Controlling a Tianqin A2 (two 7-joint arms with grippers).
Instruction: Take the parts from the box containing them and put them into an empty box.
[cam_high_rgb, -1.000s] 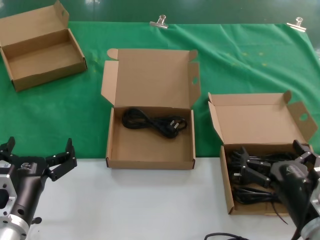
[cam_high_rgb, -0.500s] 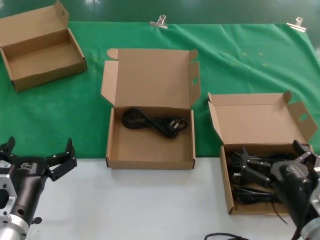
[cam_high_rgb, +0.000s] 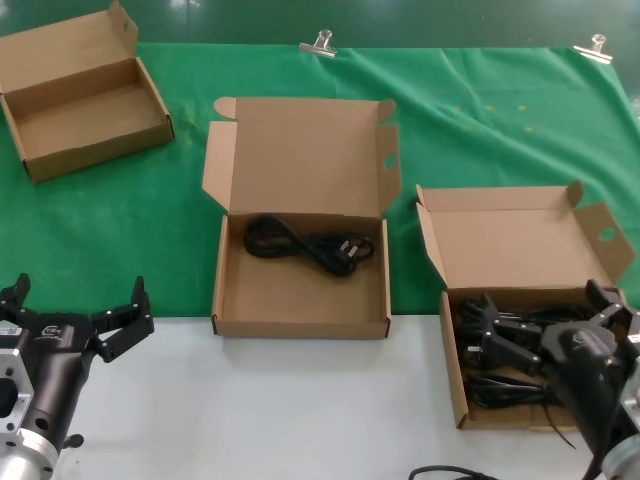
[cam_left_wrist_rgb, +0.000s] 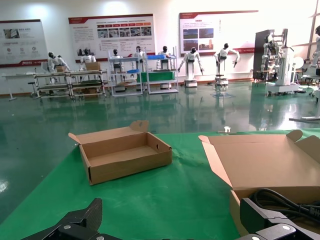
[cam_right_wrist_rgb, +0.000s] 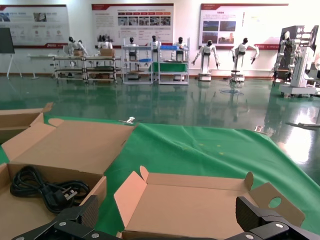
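The box containing the parts (cam_high_rgb: 452, 372) stands at the right, its lid (cam_right_wrist_rgb: 200, 202) up; a heap of black cords (cam_high_rgb: 495, 385) lies in its tray. My right gripper (cam_high_rgb: 545, 315) (cam_right_wrist_rgb: 167, 225) hangs open just over that heap, holding nothing. The largest box (cam_high_rgb: 300, 295) sits in the middle with one coiled cord (cam_high_rgb: 310, 247) (cam_right_wrist_rgb: 45, 187) near its back wall. My left gripper (cam_high_rgb: 75, 305) (cam_left_wrist_rgb: 172, 225) stays open and idle at the front left, low over the table edge, left of the middle box (cam_left_wrist_rgb: 270, 160).
A smaller cardboard box (cam_high_rgb: 85, 110) (cam_left_wrist_rgb: 125, 155) lies open at the far left on the green cloth (cam_high_rgb: 480, 130). Two metal clips (cam_high_rgb: 320, 43) hold the cloth's far edge. The near strip of table (cam_high_rgb: 300, 400) is white. My own black cable (cam_high_rgb: 450, 472) shows at the front.
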